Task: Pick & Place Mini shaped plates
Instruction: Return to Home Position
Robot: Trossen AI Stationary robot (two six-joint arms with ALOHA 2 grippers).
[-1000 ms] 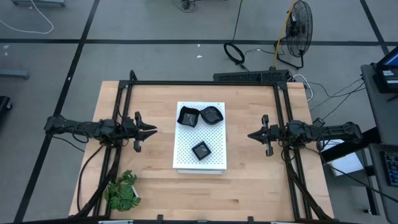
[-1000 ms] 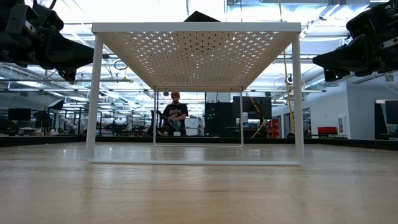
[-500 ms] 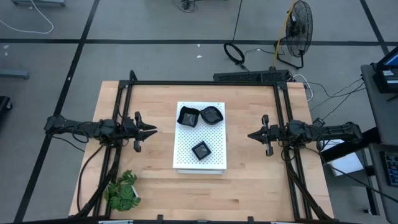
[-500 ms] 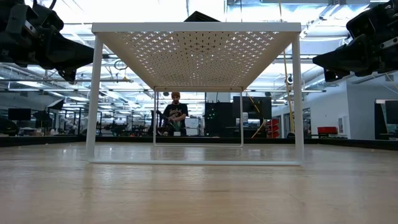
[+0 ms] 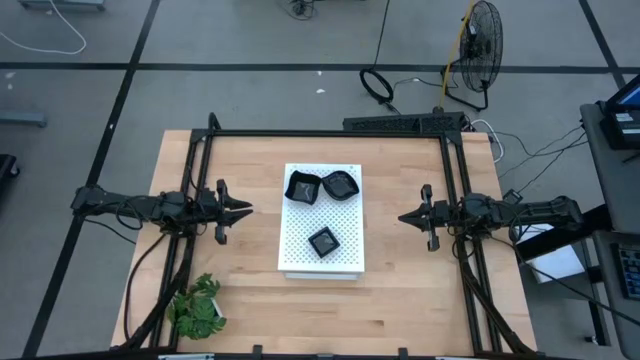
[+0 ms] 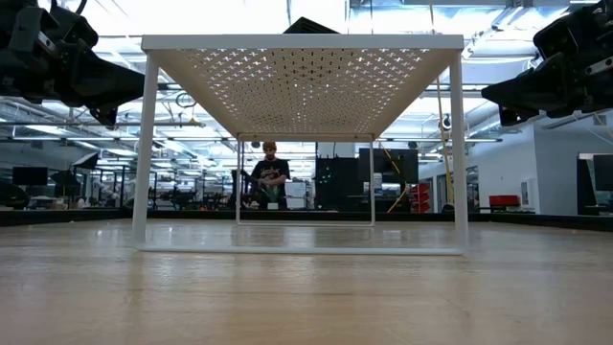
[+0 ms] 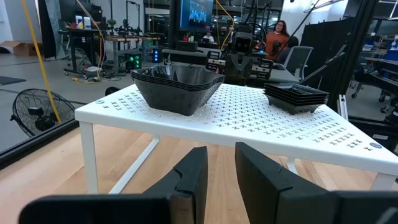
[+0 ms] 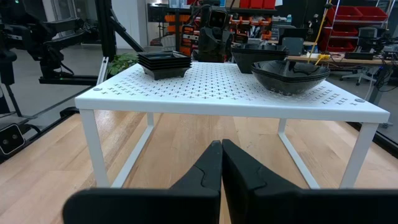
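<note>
Left gripper (image 5: 245,208) hangs over the wood table's (image 5: 400,300) left side, fingers slightly apart, holding nothing. Right gripper (image 5: 403,216) faces it from the right side, fingers pressed together, also empty. Mini shaped plates (image 5: 323,242) sit btwn them in 3 stacks on a white perforated shelf (image 5: 298,255): 2 deeper stacks (image 5: 303,187) side by side at one end, 1 square stack apart, toward the other end.

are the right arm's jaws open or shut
Shut: on the right gripper, the jaws press together with no gap in its wrist view.
</note>
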